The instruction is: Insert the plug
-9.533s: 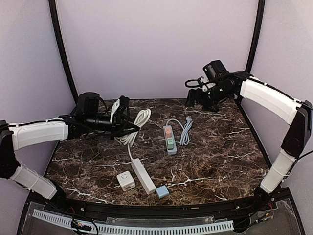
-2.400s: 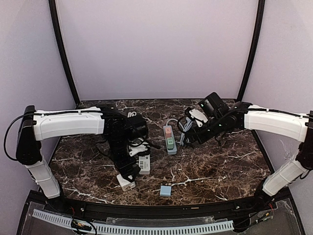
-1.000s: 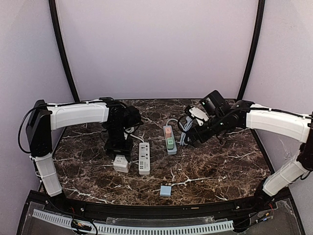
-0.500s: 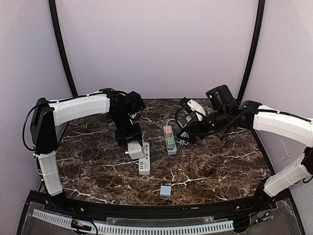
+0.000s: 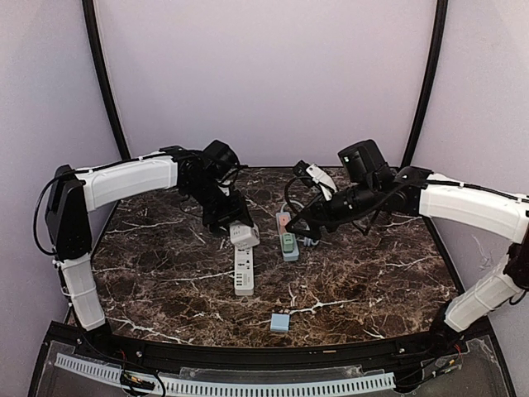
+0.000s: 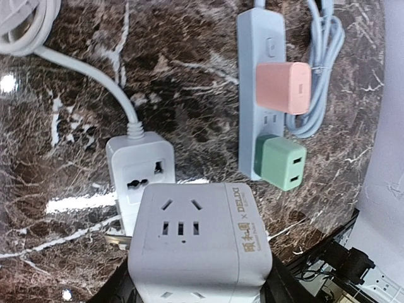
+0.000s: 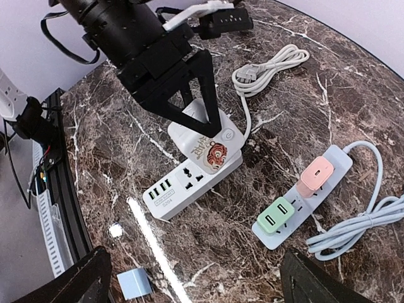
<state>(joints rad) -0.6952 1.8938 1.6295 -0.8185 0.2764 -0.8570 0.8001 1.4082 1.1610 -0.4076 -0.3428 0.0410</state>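
Note:
My left gripper (image 5: 232,222) is shut on a white cube plug adapter (image 5: 243,235) and holds it over the far, cord end of the white power strip (image 5: 243,271). In the left wrist view the adapter (image 6: 199,243) fills the space between my fingers, with one strip socket (image 6: 142,170) showing just beyond it. In the right wrist view the adapter (image 7: 205,144) is held tilted above the strip (image 7: 180,186). Its prongs are not in. My right gripper (image 5: 304,225) is open and empty, hovering above the blue-grey strip (image 5: 287,240).
The blue-grey strip (image 6: 260,76) carries a pink charger (image 6: 283,87) and a green charger (image 6: 281,163), with its cable (image 6: 322,69) coiled beside it. A small blue cube (image 5: 281,322) lies near the front edge. The white strip's cord (image 7: 271,66) lies coiled behind.
My left gripper has carried the adapter back and to the right, to the white strip's far end. My right arm has shifted left over the blue-grey strip.

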